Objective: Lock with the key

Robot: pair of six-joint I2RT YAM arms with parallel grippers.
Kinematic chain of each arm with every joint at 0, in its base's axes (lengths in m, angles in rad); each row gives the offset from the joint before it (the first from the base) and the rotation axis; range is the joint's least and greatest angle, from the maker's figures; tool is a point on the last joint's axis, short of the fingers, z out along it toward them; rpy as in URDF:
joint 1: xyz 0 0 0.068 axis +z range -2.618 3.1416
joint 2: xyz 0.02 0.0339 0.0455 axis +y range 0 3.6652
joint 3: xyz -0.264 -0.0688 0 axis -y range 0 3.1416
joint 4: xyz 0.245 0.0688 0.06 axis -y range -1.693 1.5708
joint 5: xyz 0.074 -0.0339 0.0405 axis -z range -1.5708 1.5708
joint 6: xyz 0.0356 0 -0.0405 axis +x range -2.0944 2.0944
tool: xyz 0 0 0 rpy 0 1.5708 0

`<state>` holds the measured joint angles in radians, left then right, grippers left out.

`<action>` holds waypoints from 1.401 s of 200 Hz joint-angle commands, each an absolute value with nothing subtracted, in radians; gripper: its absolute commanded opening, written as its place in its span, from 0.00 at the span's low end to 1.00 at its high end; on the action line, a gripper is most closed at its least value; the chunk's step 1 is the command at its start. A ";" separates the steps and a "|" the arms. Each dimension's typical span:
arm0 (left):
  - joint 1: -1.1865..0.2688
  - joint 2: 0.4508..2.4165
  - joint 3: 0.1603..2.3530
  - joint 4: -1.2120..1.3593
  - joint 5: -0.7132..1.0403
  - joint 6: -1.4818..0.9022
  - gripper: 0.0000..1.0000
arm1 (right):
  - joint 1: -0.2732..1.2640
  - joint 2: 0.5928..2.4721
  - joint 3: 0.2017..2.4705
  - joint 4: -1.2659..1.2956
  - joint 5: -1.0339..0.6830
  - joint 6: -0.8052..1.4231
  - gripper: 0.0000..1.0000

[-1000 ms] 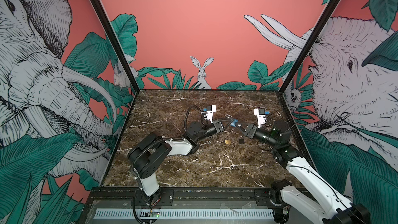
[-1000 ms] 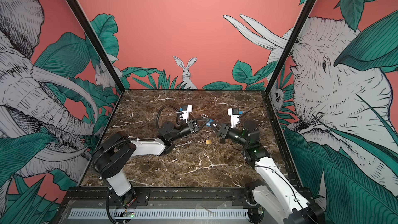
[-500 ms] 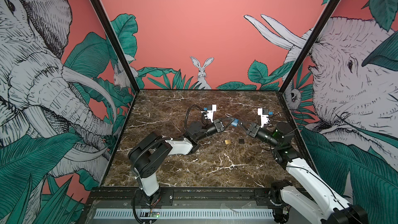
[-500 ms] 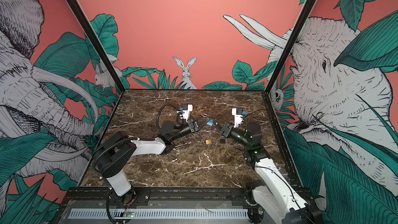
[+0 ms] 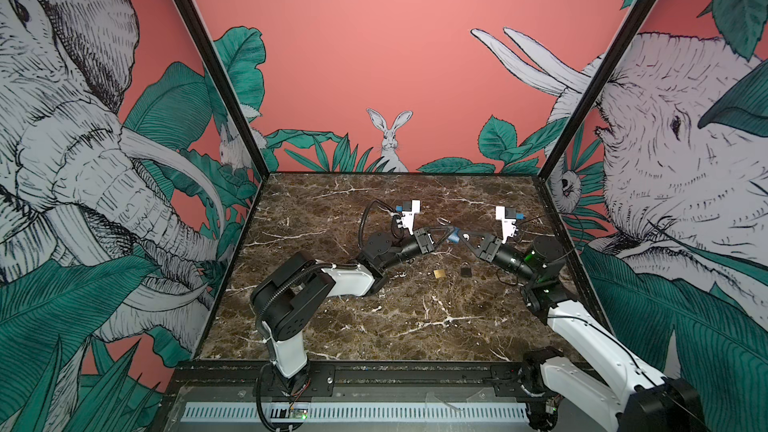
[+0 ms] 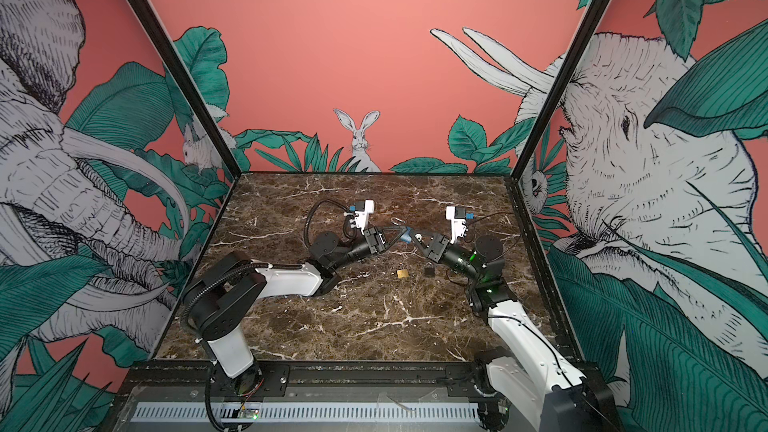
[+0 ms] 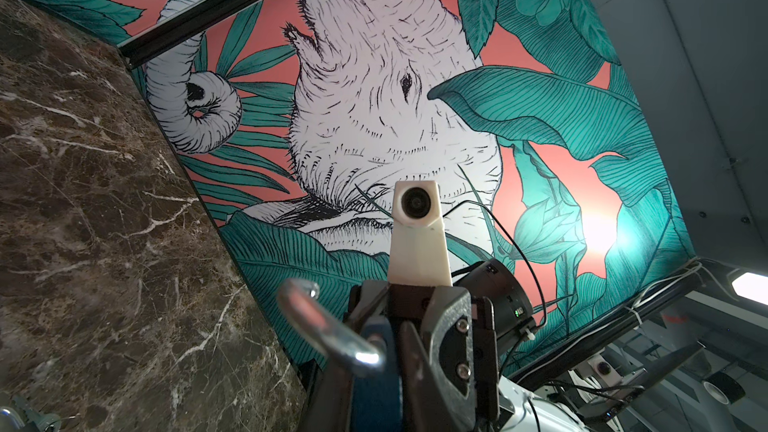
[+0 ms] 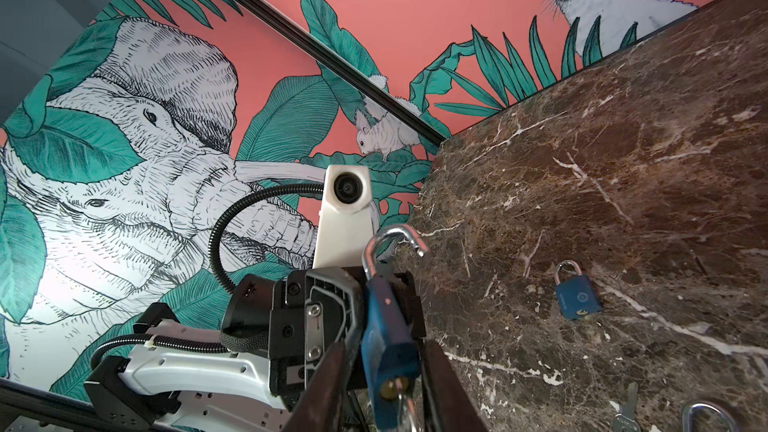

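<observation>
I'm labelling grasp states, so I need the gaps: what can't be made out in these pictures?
- key: right wrist view, blurred, cut by the bottom edge; whether the right hand grips it is unclear.
- blue padlock: both top views, too small to show the keyhole.
- silver loop: right wrist view, cut off by the edge.

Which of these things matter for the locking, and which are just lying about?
In the job: held blue padlock, key at its keyhole, left gripper, right gripper.
Lying about: brass padlock, black padlock, second blue padlock, loose keys.
</observation>
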<state>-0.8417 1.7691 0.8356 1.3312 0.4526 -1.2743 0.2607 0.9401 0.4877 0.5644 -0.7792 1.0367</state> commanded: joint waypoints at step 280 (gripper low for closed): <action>-0.847 1.838 0.931 1.403 0.509 -1.327 0.00 | 0.260 0.939 0.472 0.689 -0.850 1.110 0.12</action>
<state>-0.8406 1.8423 0.9012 1.3800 0.5011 -1.3323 0.2459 0.9737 0.4751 0.6495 -0.7879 1.1122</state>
